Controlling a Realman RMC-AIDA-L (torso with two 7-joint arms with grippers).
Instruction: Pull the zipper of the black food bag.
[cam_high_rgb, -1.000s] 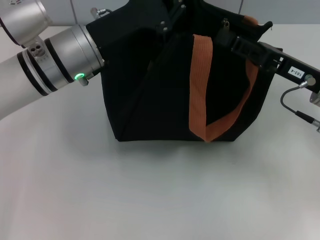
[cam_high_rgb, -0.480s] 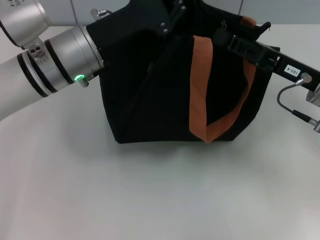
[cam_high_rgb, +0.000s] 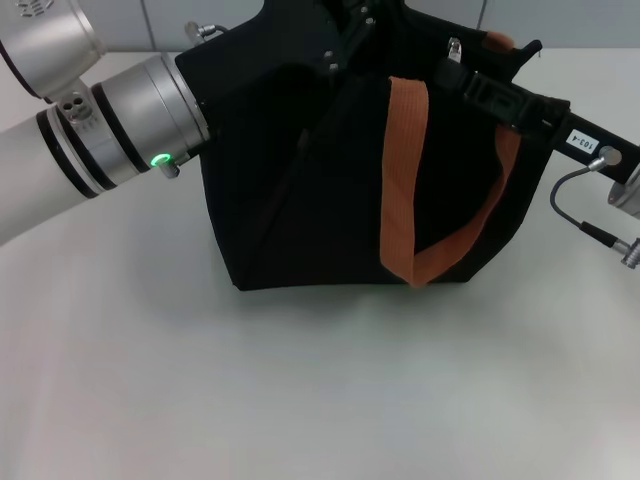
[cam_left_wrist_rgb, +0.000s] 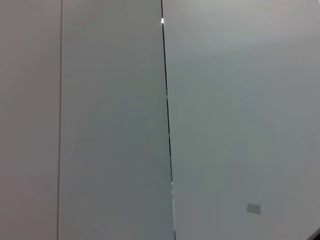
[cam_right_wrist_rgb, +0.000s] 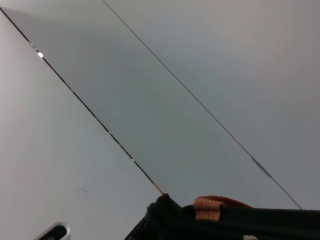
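The black food bag (cam_high_rgb: 300, 200) stands upright on the table at the middle back, with an orange-brown strap (cam_high_rgb: 400, 180) hanging down its front. The small silver zipper (cam_high_rgb: 454, 46) shows on the bag's top edge at the right. My right gripper (cam_high_rgb: 452, 72) reaches in from the right, its black tip at the top edge just below the zipper. My left gripper (cam_high_rgb: 345, 35) is against the bag's top at the middle, black on black. The right wrist view shows only the bag's top rim (cam_right_wrist_rgb: 235, 220) and a strap end (cam_right_wrist_rgb: 210, 207) before a wall.
The pale table (cam_high_rgb: 300, 380) stretches bare in front of the bag. My left forearm (cam_high_rgb: 110, 130) crosses the back left with a green light on it. A grey cable (cam_high_rgb: 585, 205) loops off my right wrist. The left wrist view shows only wall panels (cam_left_wrist_rgb: 225, 125).
My right gripper has closed further at the bag's top edge near the zipper. The bag and my left arm have barely moved.
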